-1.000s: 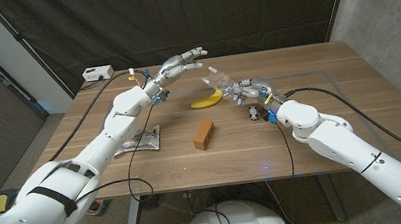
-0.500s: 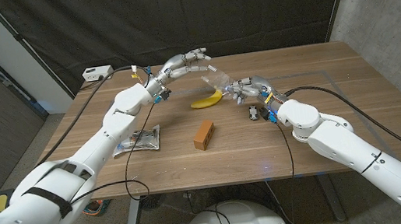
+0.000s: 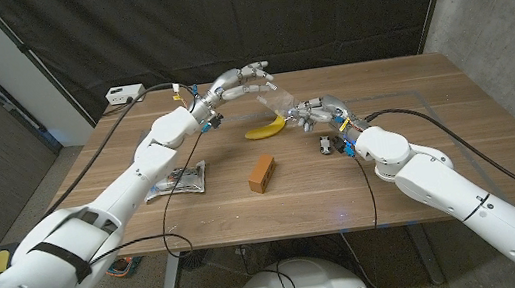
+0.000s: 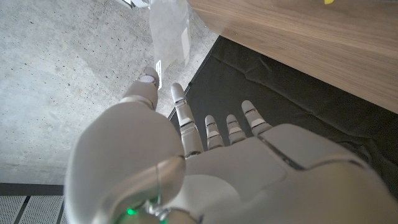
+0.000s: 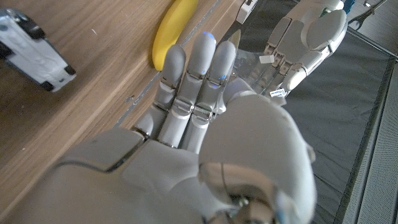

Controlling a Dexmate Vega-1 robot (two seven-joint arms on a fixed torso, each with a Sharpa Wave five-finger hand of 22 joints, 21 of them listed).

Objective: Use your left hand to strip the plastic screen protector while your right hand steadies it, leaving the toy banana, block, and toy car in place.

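The screen protector [image 3: 276, 99] hangs above the tabletop [image 3: 439, 139], stretched lengthwise between both hands. The left hand [image 3: 238, 79] pinches its far end; the right hand [image 3: 319, 112] grips the near end, just beside the toy banana [image 3: 266, 129].

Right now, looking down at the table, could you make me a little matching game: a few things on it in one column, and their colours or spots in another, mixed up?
Things:
1. toy banana
2. block
3. toy car
4. screen protector

Descriptions:
A. brown, near the middle of the table
B. clear plastic, held up in the air between the left hand and the right hand
C. yellow, lying below the raised plastic
D. small and silver-grey, beside the right wrist

Pairs: 1-C, 2-A, 3-D, 4-B
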